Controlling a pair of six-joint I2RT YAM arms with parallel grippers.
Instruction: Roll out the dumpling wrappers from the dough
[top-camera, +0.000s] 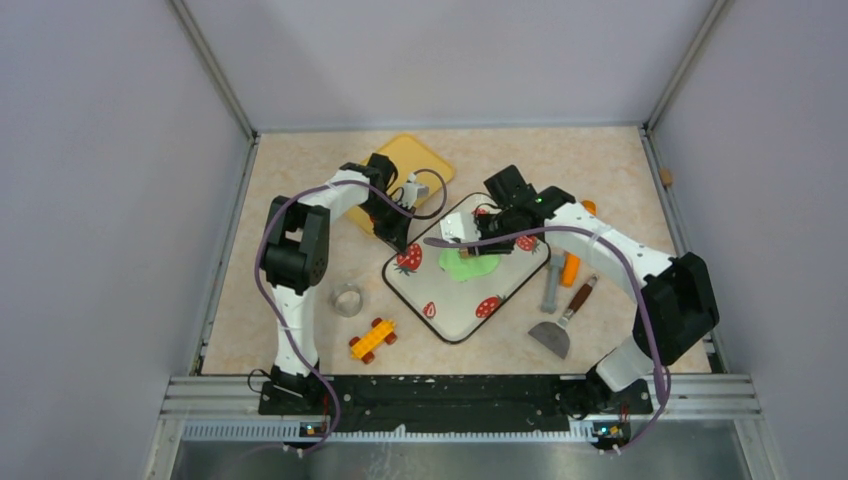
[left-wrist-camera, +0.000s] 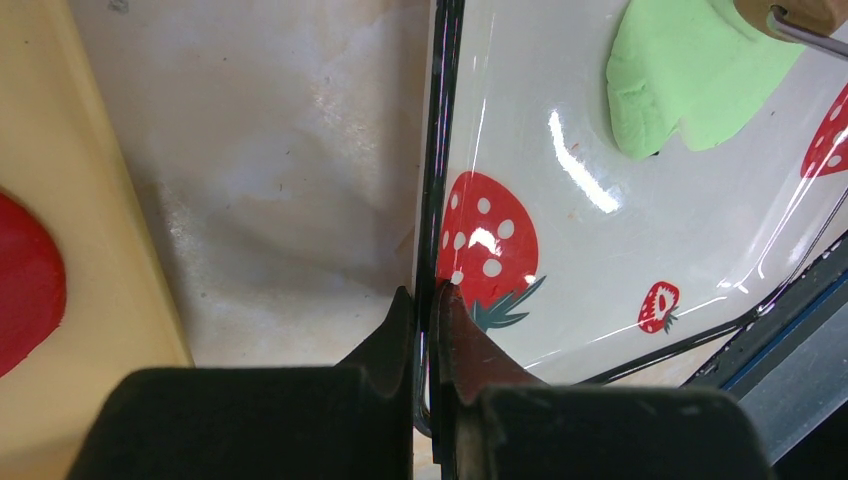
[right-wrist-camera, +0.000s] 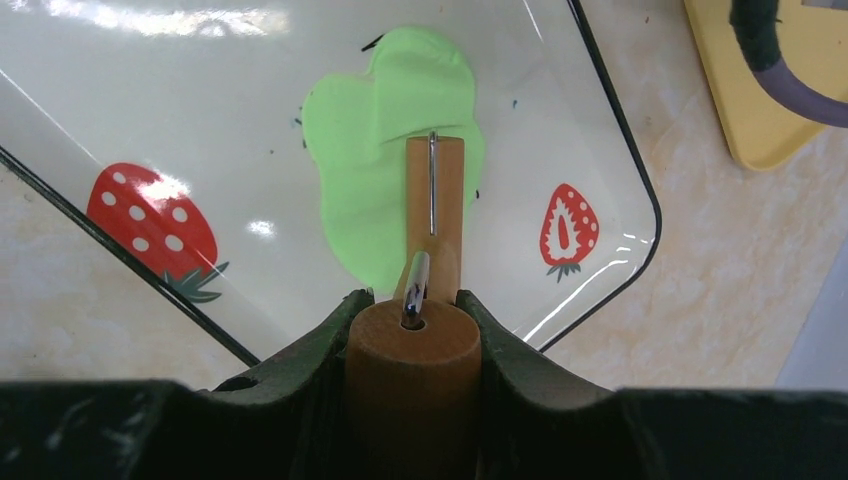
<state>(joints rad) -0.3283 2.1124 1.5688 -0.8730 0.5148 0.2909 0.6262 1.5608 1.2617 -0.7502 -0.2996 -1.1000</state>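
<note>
Clasping the wooden roller (right-wrist-camera: 450, 200) by its handle, the right gripper (right-wrist-camera: 412, 302) held it on the flattened green dough (right-wrist-camera: 365, 150) in the middle of the strawberry tray (left-wrist-camera: 600, 260); the left gripper (left-wrist-camera: 426, 294) was clenched on that tray's rim.

bright even light, glare on tray (left-wrist-camera: 580, 165)

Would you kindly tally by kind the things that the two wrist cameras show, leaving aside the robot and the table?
Trays: 2 (yellow tray, strawberry tray)
Green dough: 1
Wooden roller: 1
Red disc: 1
Total: 5
</note>
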